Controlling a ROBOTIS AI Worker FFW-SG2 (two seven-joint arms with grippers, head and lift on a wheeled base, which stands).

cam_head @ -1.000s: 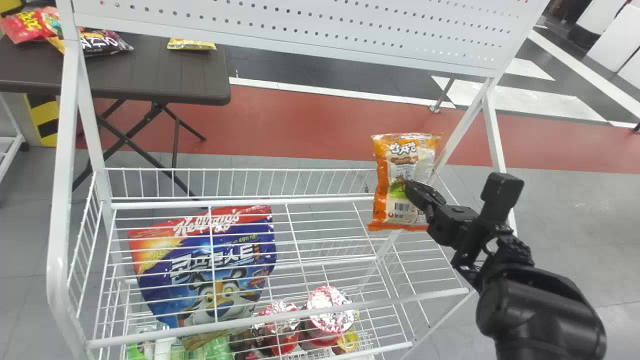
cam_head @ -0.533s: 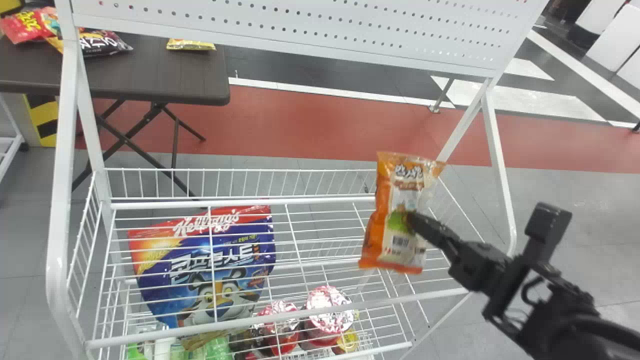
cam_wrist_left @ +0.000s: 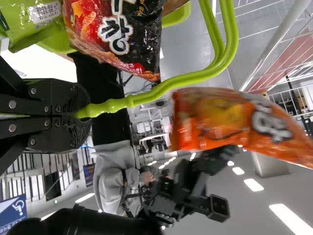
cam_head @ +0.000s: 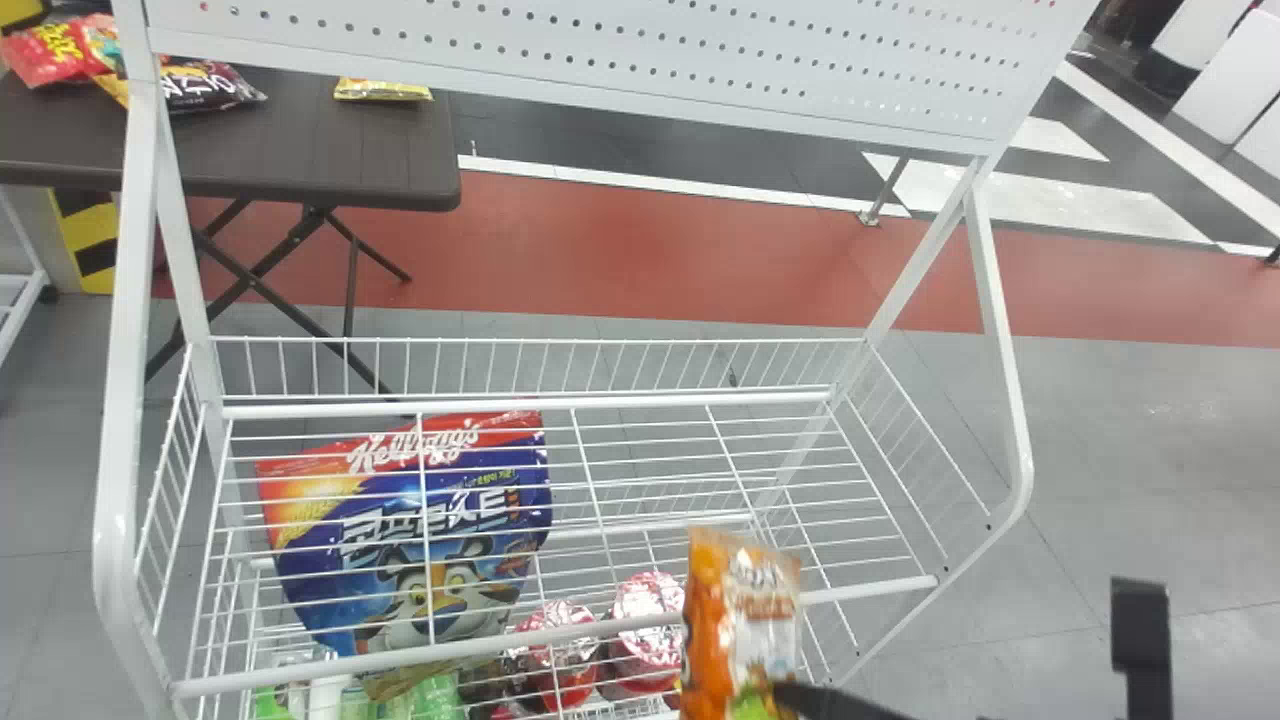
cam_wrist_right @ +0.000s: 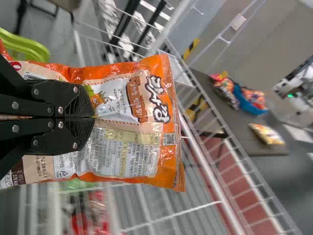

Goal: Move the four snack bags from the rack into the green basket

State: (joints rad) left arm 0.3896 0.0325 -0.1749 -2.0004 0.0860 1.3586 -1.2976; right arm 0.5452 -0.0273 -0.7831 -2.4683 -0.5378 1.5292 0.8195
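While the left fingers [cam_wrist_left: 73,100] clamp the green basket [cam_wrist_right: 29,45] by its handle [cam_wrist_left: 115,105], presumably to steady it, the right fingers [cam_wrist_right: 78,100] close across the orange snack bag [cam_wrist_right: 122,152], near the rack [cam_head: 500,408], likely for balance

Bright light falls from ceiling lamps [cam_wrist_left: 292,219], glinting on foil lids [cam_head: 648,605]

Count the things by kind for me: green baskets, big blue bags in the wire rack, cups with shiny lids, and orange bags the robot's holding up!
Green basket: 1
Big blue bag: 1
Shiny-lidded cups: 2
Orange bag in the right gripper: 1
Total: 5
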